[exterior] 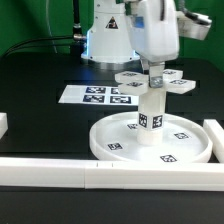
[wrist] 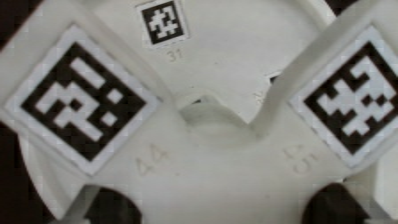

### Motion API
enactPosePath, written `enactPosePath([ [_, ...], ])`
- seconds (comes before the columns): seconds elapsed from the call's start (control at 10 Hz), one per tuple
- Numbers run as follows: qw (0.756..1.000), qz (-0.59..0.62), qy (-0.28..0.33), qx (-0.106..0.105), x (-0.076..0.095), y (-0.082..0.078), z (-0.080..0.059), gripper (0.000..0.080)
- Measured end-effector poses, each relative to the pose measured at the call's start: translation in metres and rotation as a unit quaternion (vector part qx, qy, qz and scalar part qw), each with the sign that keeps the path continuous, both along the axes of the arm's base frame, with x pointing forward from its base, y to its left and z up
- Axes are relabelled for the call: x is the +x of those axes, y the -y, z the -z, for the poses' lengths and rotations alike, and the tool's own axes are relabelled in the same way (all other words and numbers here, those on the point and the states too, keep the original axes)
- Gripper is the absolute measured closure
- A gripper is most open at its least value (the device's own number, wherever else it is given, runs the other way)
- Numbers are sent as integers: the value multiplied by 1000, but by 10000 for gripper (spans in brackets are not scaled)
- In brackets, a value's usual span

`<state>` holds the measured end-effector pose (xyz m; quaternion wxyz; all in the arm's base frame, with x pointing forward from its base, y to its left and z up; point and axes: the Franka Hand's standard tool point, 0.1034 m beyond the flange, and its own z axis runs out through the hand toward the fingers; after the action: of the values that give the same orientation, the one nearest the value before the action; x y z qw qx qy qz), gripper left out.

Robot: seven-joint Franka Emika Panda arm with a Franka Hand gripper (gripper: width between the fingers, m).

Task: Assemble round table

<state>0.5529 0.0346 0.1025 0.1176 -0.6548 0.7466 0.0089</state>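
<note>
Right of frame centre the post [exterior: 150, 108] stands upright in the disc [exterior: 105, 135] hub on the black table [exterior: 40, 80]; the tool [exterior: 153, 72] pinches the cross-shaped foot [exterior: 152, 81] atop the post, apparently seating it; next, probably twist home, then release.

The arm [exterior: 150, 35] is held upright over the right part of the table, wrist pointed straight down. The gripper [exterior: 153, 73] is seen closed on the foot [exterior: 153, 82], fingertips [wrist: 111, 205] dark in the wrist view.
</note>
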Motion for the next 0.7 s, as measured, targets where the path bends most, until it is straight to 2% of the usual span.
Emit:
enactPosePath([
  [0.1,1000,27,2,7,1,0,0,356],
  [0.2,999,38,0,10,1,-2,0,281],
  [0.3,999,36,0,10,1,-2,0,281],
  [0.4,999,31,0,9,1,-2,0,174],
  [0.5,1000,21,-4,12,0,-3,-2,174],
  [0.7,1000,13,0,19,2,-5,-17,155],
])
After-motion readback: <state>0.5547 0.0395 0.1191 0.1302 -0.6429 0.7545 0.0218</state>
